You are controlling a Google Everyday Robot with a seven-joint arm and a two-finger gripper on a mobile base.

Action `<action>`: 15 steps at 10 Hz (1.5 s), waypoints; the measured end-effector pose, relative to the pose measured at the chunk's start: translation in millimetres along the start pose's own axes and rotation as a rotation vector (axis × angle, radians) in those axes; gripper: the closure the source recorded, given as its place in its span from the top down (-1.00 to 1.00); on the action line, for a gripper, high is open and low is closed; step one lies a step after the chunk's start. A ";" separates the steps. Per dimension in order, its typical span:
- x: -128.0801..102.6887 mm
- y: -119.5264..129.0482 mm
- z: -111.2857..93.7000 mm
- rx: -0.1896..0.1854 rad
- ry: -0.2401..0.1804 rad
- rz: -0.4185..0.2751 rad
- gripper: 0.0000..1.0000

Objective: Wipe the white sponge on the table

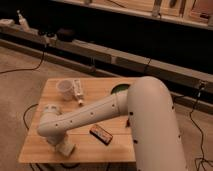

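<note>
Here, the gripper sits low over the table's near left corner, right on top of the white sponge, which lies on the table there; whether it clasps the sponge, I cannot tell.

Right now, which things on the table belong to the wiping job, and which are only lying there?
Job:
- table
- white sponge, near the lower-left corner in the camera view
- gripper, right at the sponge

Lying about:
- white cup
- white tube
- dark packet
- green round thing, partly behind the arm
</note>
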 end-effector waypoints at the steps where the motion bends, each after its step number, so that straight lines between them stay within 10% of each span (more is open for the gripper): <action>1: 23.3 -6.2 1.3 0.003 0.024 -0.037 -0.38; 6: 76.1 71.7 21.0 -0.024 0.060 0.004 -0.38; 10: 3.1 140.9 9.1 -0.045 -0.006 0.173 -0.38; 12: -48.6 129.2 -6.6 -0.064 -0.052 0.194 -0.38; 15: -77.3 33.5 -19.2 0.005 -0.079 0.076 -0.38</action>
